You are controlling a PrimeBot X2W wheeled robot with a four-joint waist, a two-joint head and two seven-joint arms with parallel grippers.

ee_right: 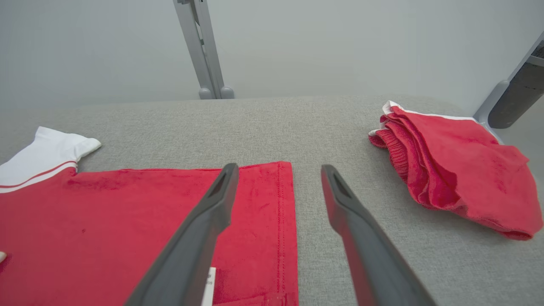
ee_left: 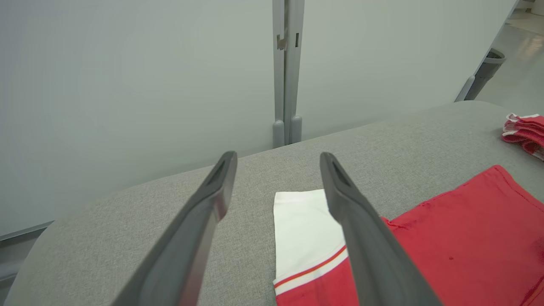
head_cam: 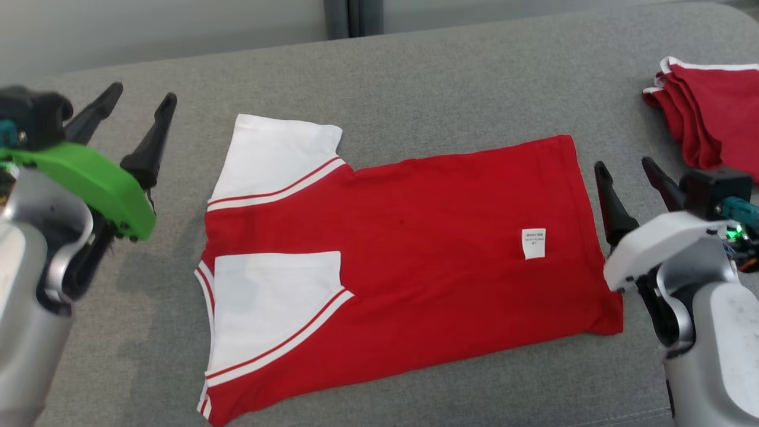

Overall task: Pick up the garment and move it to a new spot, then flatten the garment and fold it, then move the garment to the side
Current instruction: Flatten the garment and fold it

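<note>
Grey fabric surface (head_cam: 415, 77) held red-and-white short-sleeve cloth shirt (head_cam: 415, 249) flat, prob. part-folded; L gripper (head_cam: 142, 98) & R gripper (head_cam: 624, 165) spread, empty; more folds + side move undone.

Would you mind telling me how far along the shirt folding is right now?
Done: the shirt lies flat on the grey surface, its near sleeve folded over the body. In hand: nothing; the left gripper and right gripper hang open and empty off either end. Left: the far sleeve sticks out unfolded, so more folds seem needed, then the move to the side.
</note>
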